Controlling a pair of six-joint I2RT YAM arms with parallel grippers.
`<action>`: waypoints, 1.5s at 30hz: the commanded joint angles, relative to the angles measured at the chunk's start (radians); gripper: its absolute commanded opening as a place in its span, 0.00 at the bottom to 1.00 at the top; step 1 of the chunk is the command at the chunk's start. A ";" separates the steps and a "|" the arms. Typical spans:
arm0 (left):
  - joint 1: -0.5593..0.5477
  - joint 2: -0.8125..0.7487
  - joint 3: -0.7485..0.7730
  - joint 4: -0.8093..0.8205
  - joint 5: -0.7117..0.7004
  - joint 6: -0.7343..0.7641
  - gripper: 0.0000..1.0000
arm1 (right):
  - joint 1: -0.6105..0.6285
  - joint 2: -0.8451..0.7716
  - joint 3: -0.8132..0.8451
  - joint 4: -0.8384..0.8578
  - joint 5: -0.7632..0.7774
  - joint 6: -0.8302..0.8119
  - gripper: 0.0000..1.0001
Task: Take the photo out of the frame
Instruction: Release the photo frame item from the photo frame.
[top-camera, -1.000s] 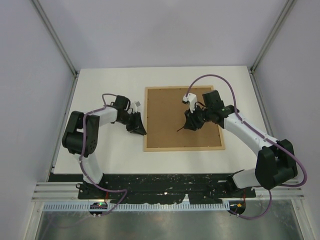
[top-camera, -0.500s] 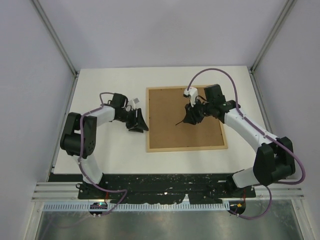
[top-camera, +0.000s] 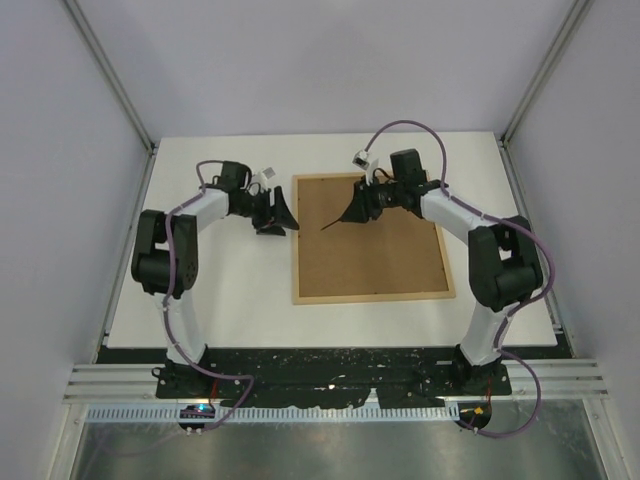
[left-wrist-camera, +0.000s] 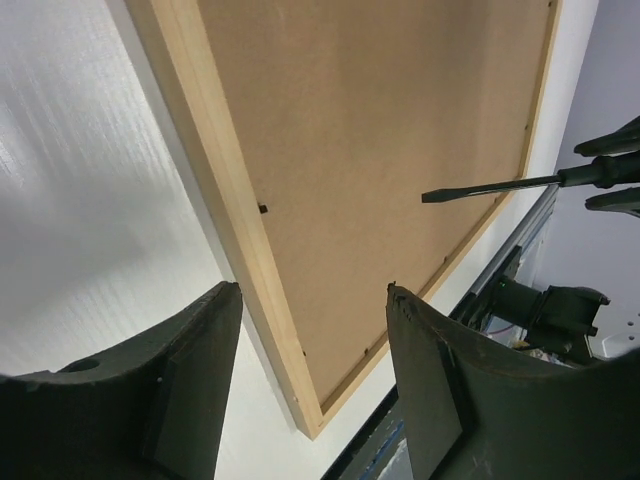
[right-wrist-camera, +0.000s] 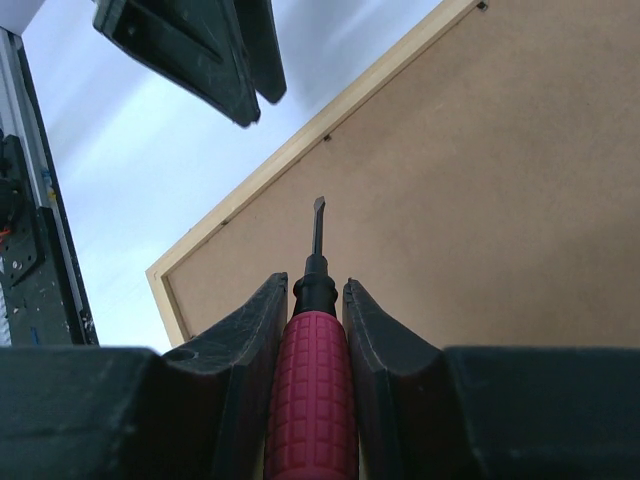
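The frame (top-camera: 368, 238) is laid face down on the desk (top-camera: 220, 290), so that its brown fibreboard back is turned up toward both arms. The photo is not to be seen. It is judged to be shut in beneath that back, under the right gripper (top-camera: 365, 203).

A red-handled screwdriver (right-wrist-camera: 313, 400) is clamped by its handle between the narrowed jaws of the right gripper, with the blade held straight out ahead of the fingers. It is judged to be held this way so that the small dark tabs (left-wrist-camera: 262, 209) set along the inside of the wooden rail can be pried back. The tip appears to be raised off the board, short of the rail ahead of it.

The left gripper (left-wrist-camera: 312, 292) is spread wide and nothing is held in it. It is kept over bare desk, with the frame's nearest rail just ahead of its fingertips, probably so that the frame can be steadied or its edge taken.

Open desk is left behind and outward of the left gripper. Between the two grippers little room is left: only that rail and a strip of board, with the blade pointed toward the left fingers.
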 joint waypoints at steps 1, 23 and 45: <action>0.000 0.059 0.036 0.019 0.041 -0.030 0.64 | 0.000 0.080 0.094 0.134 -0.102 0.064 0.08; -0.003 0.153 0.015 0.114 0.091 -0.139 0.63 | 0.045 0.275 0.122 0.214 -0.113 -0.072 0.08; -0.006 0.156 -0.024 0.148 0.093 -0.179 0.54 | 0.160 0.303 0.174 0.128 0.125 -0.117 0.08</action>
